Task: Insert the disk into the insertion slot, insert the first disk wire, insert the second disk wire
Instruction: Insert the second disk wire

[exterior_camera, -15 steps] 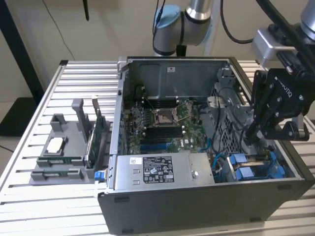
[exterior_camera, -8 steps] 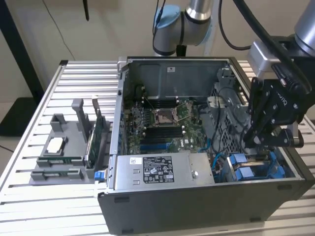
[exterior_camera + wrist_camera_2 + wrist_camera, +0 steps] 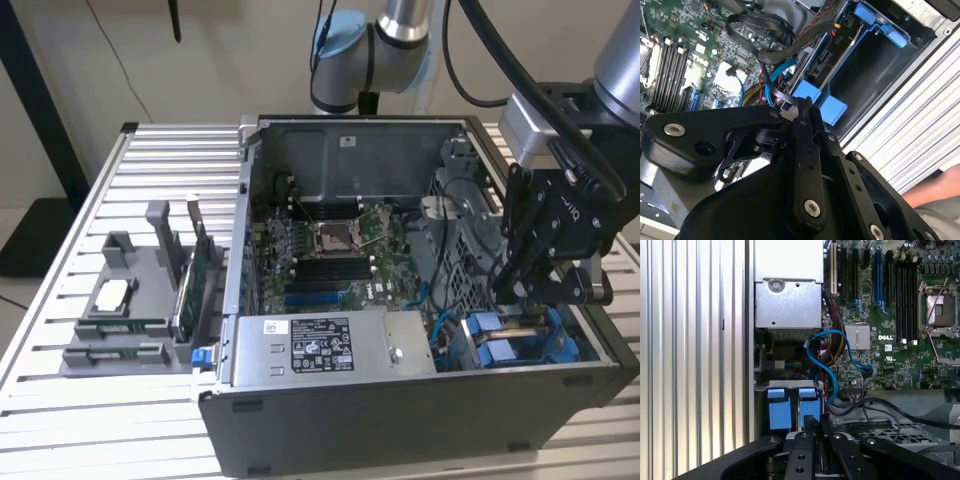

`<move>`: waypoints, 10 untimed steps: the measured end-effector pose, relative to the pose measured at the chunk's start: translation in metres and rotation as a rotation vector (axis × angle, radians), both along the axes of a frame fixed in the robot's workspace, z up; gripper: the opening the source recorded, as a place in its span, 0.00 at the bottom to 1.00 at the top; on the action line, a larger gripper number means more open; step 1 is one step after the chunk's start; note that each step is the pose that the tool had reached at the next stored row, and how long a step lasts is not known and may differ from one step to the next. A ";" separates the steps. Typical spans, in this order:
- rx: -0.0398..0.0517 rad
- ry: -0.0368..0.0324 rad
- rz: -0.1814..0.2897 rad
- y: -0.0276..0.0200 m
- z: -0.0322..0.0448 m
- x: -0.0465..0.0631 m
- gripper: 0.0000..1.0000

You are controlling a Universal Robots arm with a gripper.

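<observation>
Now | tool (image 3: 520,285) closed (nothing visibly held) above insertion slot (image 3: 510,345) | slatted metal table (image 3: 60,240)

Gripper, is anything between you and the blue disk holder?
A thin black wire crosses at the gripper tip, just in front of the disk's blue carrier. Whether the gripper holds that wire is unclear.

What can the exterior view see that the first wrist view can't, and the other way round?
Exterior alone: parts of the arm, the grey tray of spare parts on the slatted table, and the case's outer walls. First wrist alone: a close look at the blue cable looping beside the heatsink. Both: the pincer, the blue carriers, the motherboard and the power supply.
</observation>
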State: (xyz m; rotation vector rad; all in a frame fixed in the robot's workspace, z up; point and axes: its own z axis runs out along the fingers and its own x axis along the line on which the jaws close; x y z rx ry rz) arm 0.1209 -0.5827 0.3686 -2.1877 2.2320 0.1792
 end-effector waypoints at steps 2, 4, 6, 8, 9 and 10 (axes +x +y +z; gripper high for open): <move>0.0000 0.0000 0.000 0.0000 0.0000 0.000 0.16; 0.0001 0.0000 0.000 0.0000 0.0000 0.000 0.16; -0.0001 0.0000 0.000 0.0000 0.0000 0.000 0.16; 0.0003 0.0000 0.000 0.0001 -0.0008 0.000 0.16; 0.0002 0.0000 0.000 0.0000 -0.0014 0.000 0.16; 0.0002 0.0001 0.000 0.0000 -0.0021 0.001 0.16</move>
